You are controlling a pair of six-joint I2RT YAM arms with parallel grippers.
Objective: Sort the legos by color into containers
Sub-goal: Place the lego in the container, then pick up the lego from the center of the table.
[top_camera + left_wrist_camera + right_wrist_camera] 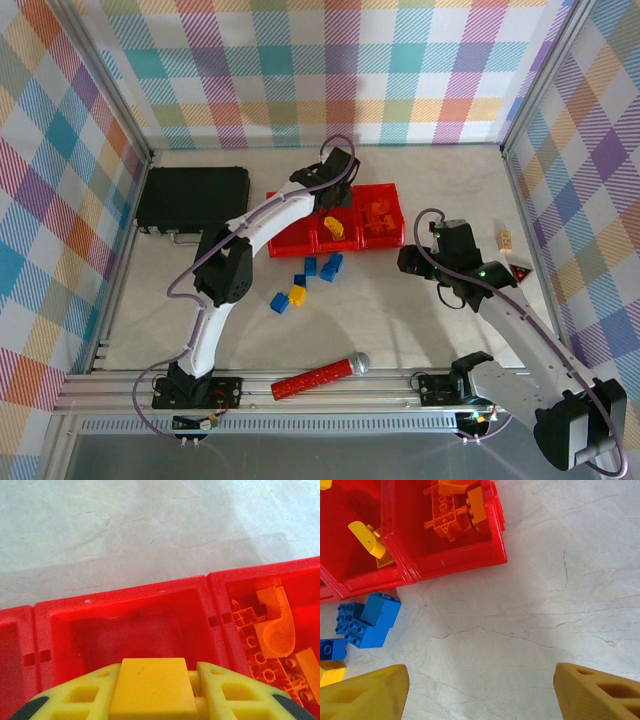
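The left fingers (pixel 80 695) grasp a yellow lego (pixel 152 685) above the middle of the red containers (pixel 125 592). The right fingers (pixel 365 695) hang released over bare worktop (pixel 545 605)

Three red bins (pixel 385 244), two arms (pixel 215 320), one case (pixel 192 197)
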